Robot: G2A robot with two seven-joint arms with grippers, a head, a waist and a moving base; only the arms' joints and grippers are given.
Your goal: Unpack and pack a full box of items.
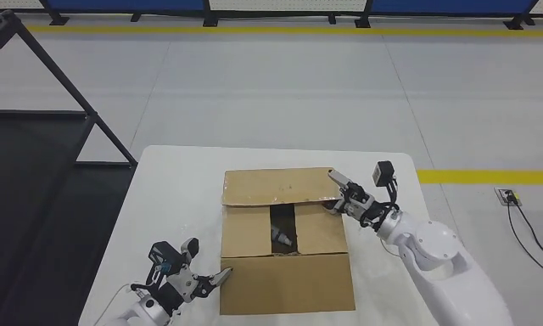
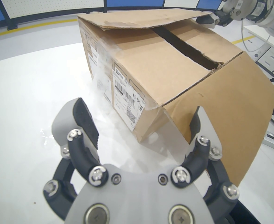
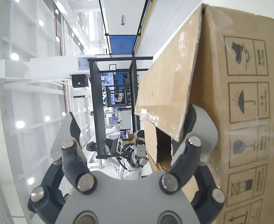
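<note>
Barely begun: the box (image 1: 246, 234) has its near outer flap open, the far one still partly over the inner flaps, which are nearly shut over an item (image 1: 282, 236), right hand (image 1: 333, 192) and left hand (image 1: 210, 258) both spread wide, empty.

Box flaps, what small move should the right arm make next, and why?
Probably close the right gripper on the corner of the far flap and fold it back: that corner sits between its open fingers, while the inner flaps cover all but a narrow gap.
</note>
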